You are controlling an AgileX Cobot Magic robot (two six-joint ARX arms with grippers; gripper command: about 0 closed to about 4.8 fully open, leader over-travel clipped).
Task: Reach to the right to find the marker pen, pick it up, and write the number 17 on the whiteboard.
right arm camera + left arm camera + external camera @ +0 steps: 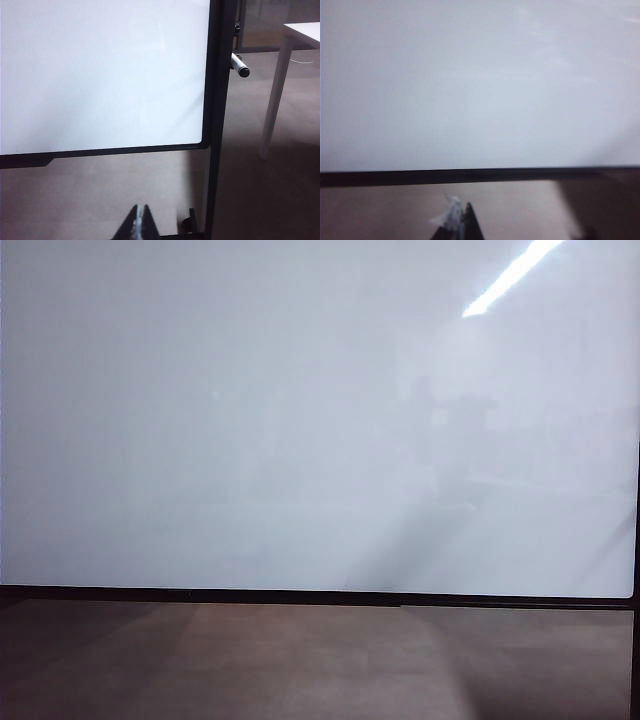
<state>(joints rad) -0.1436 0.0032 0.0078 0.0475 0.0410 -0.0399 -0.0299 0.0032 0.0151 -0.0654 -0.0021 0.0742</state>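
The marker pen [240,65] shows only in the right wrist view: a pale barrel with a dark cap, sticking out from the black upright post [220,100] at the whiteboard's right edge, fairly high on it and pointing away from the writing surface. The whiteboard [300,420] itself stands upright and fills most of the exterior view, its glossy face blank, with no stroke of the 17 on it (only the reflection of a ceiling light strip near its upper right corner). So nothing of the task looks done yet: the pen is not picked up and both digits remain to be written. The right gripper [140,222] sits low, below the board's bottom frame and well apart from the pen, its jaws pressed together on nothing. The left gripper [462,222] also sits below the bottom frame; its dark tip looks closed, with a whitish scrap beside it that I cannot identify. Beyond the post stands a white table [300,30] on the floor [100,190]; the post lies between the right gripper and the pen.
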